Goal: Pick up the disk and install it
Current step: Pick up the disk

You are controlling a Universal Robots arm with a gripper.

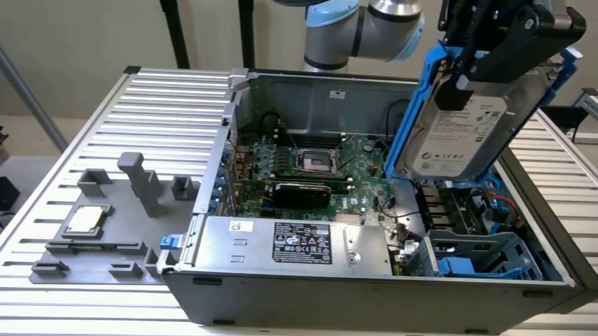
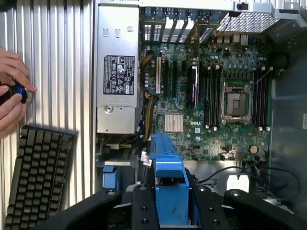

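The disk [image 1: 464,133], a silver-grey hard drive with a white label in a bright blue frame, hangs tilted above the open computer case [image 1: 374,210], over its side at the exterior view's right. My gripper [image 1: 486,59] is shut on the disk's upper end, black fingers clamping its sides. In the wrist view the blue frame of the disk [image 2: 170,187] sticks out between the black fingers [image 2: 140,206], with the motherboard [image 2: 216,96] below. Blue drive bays [image 1: 477,255] lie in the case's near corner at the exterior view's right.
A long grey power supply box [image 1: 290,241] with a black-and-white label runs along the case's near side. A grey fixture with a small silver chip [image 1: 84,220] sits on the slatted table at the exterior view's left. A person's hands [image 2: 12,91] and a keyboard [image 2: 36,177] lie beside the case.
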